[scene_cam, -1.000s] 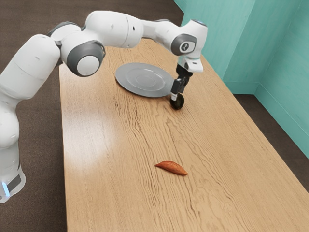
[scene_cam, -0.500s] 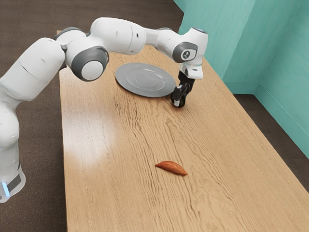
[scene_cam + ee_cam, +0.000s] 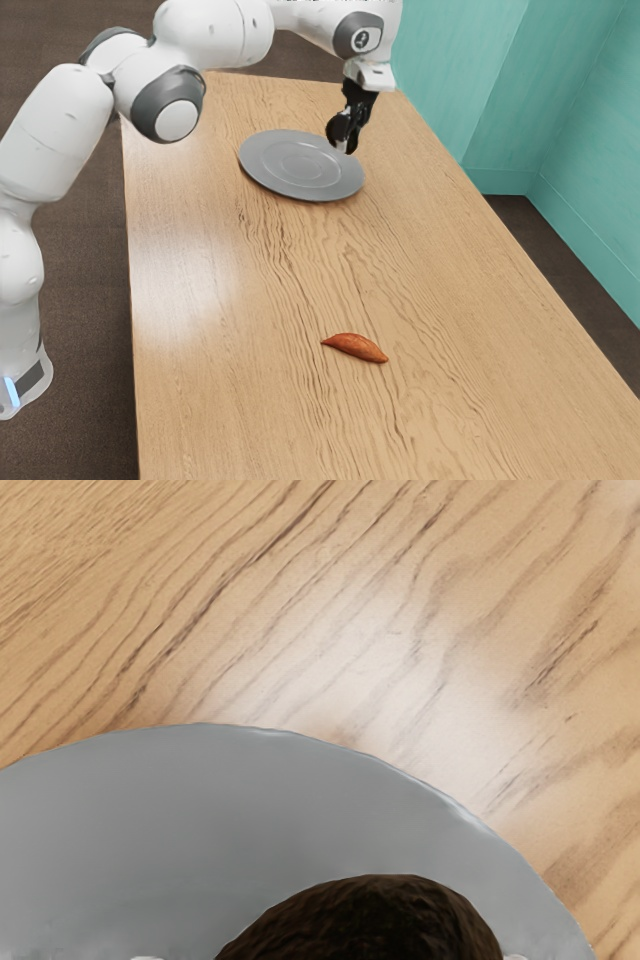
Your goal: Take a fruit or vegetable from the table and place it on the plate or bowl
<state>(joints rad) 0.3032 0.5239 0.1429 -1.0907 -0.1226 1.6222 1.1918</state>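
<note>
Lifted off table (image 3: 300, 300) to above plate (image 3: 285, 175) rim, claw (image 3: 341, 133) clamped on dark avocado (image 3: 365, 920), long axis unclear.

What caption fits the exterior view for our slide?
Claw holds a dark avocado over the rim of the grey plate; an orange vegetable lies on the wooden table.

The dark bumpy fruit (image 3: 365, 920) and the grey plate (image 3: 200, 820) under it run off the wrist view's edge

Bright even light, pale sheen on table (image 3: 190, 290)
</note>
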